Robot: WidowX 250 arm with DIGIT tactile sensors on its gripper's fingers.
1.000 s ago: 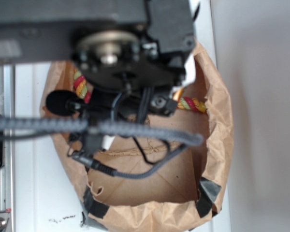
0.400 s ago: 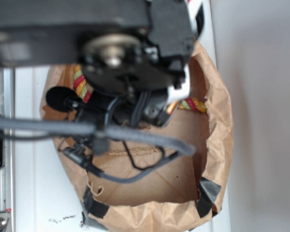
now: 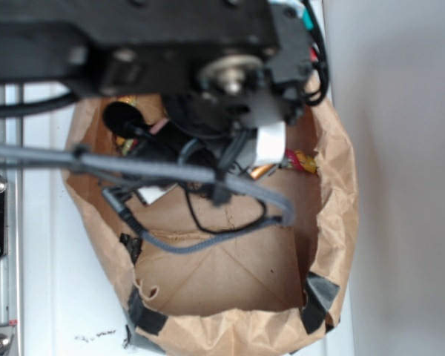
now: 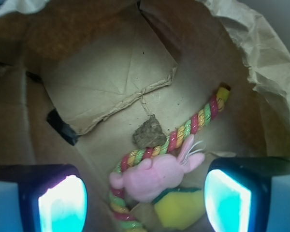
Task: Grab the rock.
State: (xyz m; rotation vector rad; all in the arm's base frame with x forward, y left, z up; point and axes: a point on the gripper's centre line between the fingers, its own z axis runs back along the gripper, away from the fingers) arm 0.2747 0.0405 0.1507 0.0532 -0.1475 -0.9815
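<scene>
In the wrist view the rock point(image 4: 149, 132), a small rough grey-brown lump, lies on the brown paper floor of the bag, just above a coloured rope. My gripper point(image 4: 145, 200) is open and empty, its two blue-lit pads point(image 4: 63, 205) wide apart at the bottom edge. The rock is ahead of the jaws, beyond the pink plush toy point(image 4: 154, 176). In the exterior view the arm point(image 3: 208, 81) covers the back of the bag and hides the rock.
A striped rope point(image 4: 193, 123) curves past the rock and under the pink toy. A yellow-and-green sponge point(image 4: 181, 208) lies by the toy. The crumpled paper bag walls point(image 3: 334, 208) surround everything; black tape point(image 4: 62, 126) marks a corner. Cables point(image 3: 208, 237) hang into the bag.
The arm has moved toward the back of the bag and slightly right, uncovering more of the bag floor. The cables swung with it.
</scene>
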